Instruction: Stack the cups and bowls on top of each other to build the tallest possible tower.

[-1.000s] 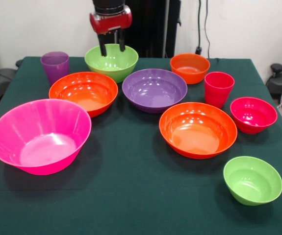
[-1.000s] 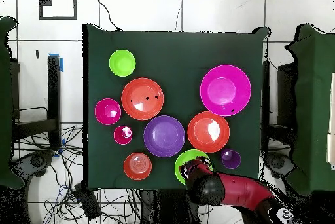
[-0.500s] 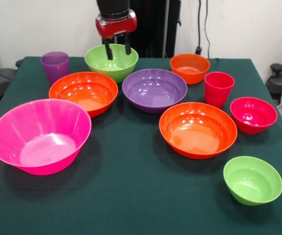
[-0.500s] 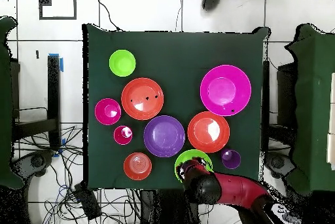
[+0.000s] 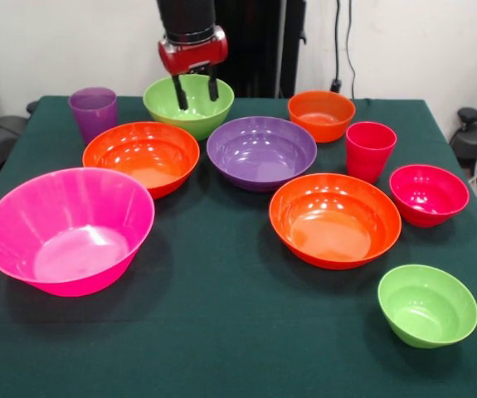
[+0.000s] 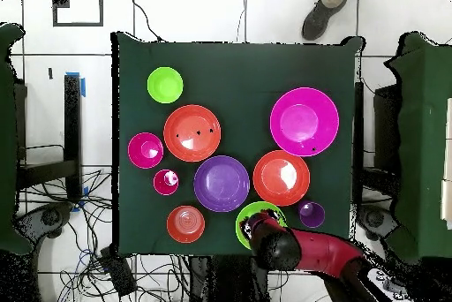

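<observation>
The gripper (image 5: 195, 89) hangs over the big lime green bowl (image 5: 190, 106) at the back of the counter (image 5: 221, 332). Its two black fingers (image 5: 177, 93) are spread apart with nothing between them, and their tips dip inside the bowl's rim.

Nothing is stacked yet. Every bowl and cup sits alone on the green cloth.

In the front view, the purple cup (image 5: 94, 112) stands to the left of the big lime green bowl. Just in front of these two sits a wide orange bowl (image 5: 141, 156). Next to it on the right is the purple bowl (image 5: 261, 152). The huge hot pink bowl (image 5: 67, 228) sits near the front left.

Behind the purple bowl and to its right is the small orange bowl (image 5: 322, 114). The red-pink cup (image 5: 370, 150) stands near it, a little closer to the front. The red-pink bowl (image 5: 429, 194) is just beside that cup, by the right edge. The second wide orange bowl (image 5: 335, 219) sits in front of the purple bowl and the cup. The small lime green bowl (image 5: 427, 304) is alone at the front right corner.

In the overhead view, a person's shoe (image 6: 322, 14) shows on the floor past the far edge of the counter.
</observation>
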Robot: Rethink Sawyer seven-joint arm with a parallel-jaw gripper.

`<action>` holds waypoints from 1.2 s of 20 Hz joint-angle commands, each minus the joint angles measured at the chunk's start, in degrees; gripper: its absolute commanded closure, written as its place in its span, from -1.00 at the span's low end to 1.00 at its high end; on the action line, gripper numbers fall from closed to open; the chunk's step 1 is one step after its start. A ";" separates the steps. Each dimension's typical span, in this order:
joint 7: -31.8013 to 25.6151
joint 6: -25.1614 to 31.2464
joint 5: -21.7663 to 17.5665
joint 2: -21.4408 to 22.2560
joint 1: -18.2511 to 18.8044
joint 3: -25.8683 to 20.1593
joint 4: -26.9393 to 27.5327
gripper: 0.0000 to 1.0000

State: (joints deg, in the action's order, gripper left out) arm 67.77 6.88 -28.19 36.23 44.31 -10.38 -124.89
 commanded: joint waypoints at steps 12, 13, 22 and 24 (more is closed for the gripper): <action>8.90 1.17 0.56 5.21 -2.19 -2.41 -1.23 -1.00; 8.96 2.06 1.06 6.46 -2.54 -2.52 -1.77 -1.00; 9.92 2.86 2.23 10.54 -3.61 -2.72 -4.94 -1.00; 10.20 2.86 2.64 11.47 -3.68 -3.06 -5.96 -1.00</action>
State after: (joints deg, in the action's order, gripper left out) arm 67.77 6.91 -28.00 46.14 43.34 -10.51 -127.43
